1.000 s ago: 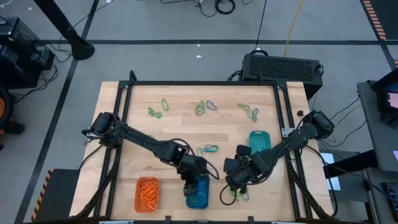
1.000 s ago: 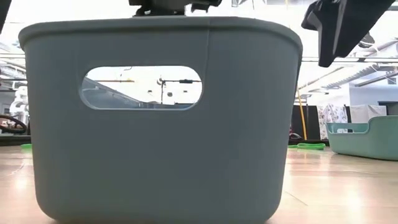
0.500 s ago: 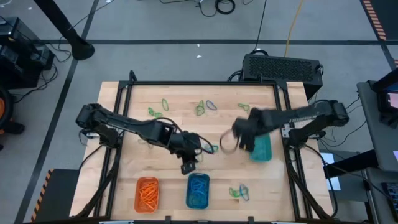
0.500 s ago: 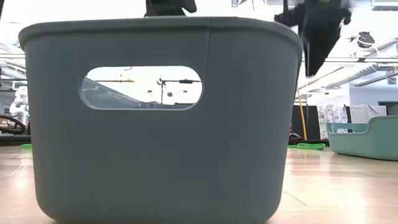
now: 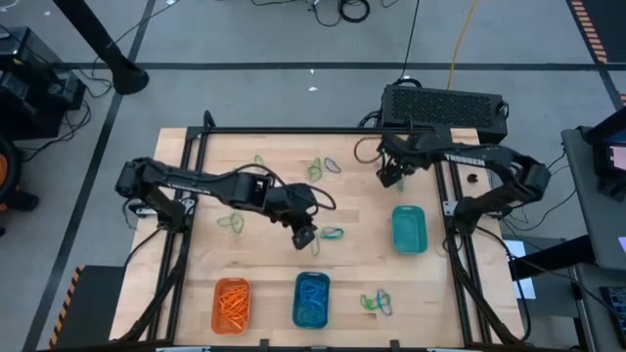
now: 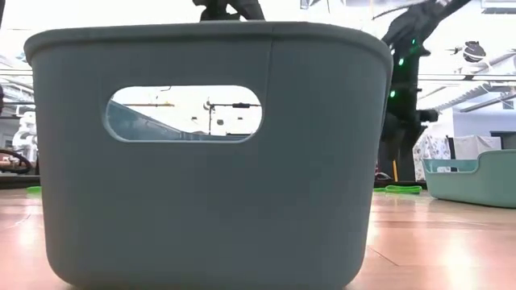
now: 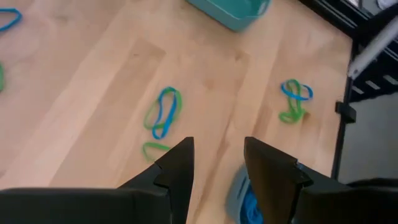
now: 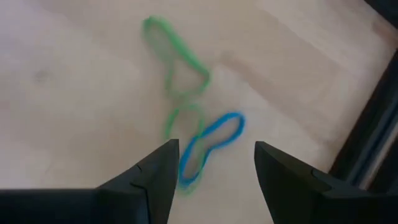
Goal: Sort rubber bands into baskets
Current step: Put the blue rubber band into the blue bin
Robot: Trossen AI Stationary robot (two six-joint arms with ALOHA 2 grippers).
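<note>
Grey floor with black cables surrounds the light wooden tabletop [image 5: 284, 264], which sits inside a black frame. Along the near edge stand the orange basket [image 5: 232, 303], full of orange bands, and to its right the blue basket [image 5: 311, 300] with blue bands inside; the teal basket [image 5: 409, 229] stands well apart, farther back on the right side. In the low view the blue basket's wall with its handle slot fills most of the picture, with the teal one far off to the right. The left hand [image 5: 305, 235] hangs over the middle of the tabletop, its fingers parted with nothing between them, just left of a blue and green band pair [image 5: 332, 234]; its wrist view shows that pair [image 7: 163, 112] ahead of the fingers and another tangle [image 7: 293, 99] farther off. The right hand [image 5: 391, 172] is over the far right part of the tabletop, fingers half open and holding nothing, above a green and blue cluster [image 8: 193, 109] lying on the wood. More rubber bands [image 5: 318, 168] lie scattered along the far side, some lie at the left [image 5: 231, 221], and a small heap [image 5: 376, 302] lies near the front right.
</note>
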